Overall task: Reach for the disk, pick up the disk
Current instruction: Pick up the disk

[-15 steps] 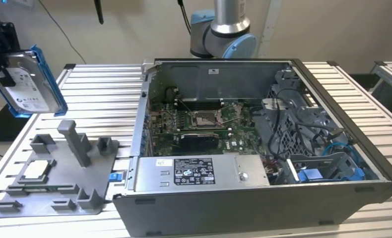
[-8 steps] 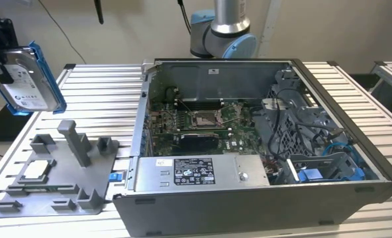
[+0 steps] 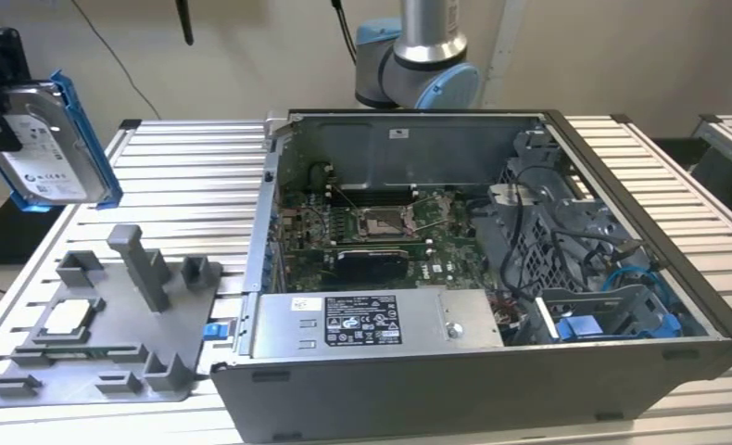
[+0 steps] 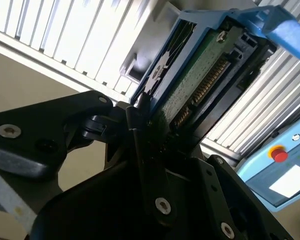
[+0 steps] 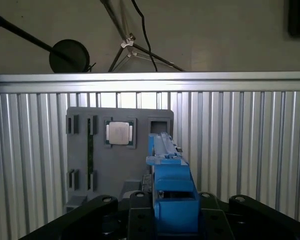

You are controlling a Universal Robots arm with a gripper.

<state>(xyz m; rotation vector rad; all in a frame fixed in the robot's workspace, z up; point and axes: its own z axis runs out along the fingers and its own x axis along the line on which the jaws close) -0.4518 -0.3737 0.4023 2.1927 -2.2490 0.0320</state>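
The disk (image 3: 51, 139), a silver-grey drive with a white label in a blue frame, hangs upright in the air over the table's far corner at the exterior view's left. My black gripper (image 3: 0, 109) is shut on it from above. In the second wrist view the disk (image 4: 199, 70) shows its green circuit board and blue frame, clamped between the dark fingers (image 4: 140, 120). The first wrist view shows the disk (image 5: 170, 185) edge-on, high above the grey fixture.
A grey fixture plate (image 3: 156, 357) with posts and slots lies on the slatted table (image 3: 193, 176) below, holding a small square silver chip (image 3: 74, 318). An open computer case (image 3: 465, 389) fills the table's middle and right. The arm's base (image 3: 418, 65) stands behind it.
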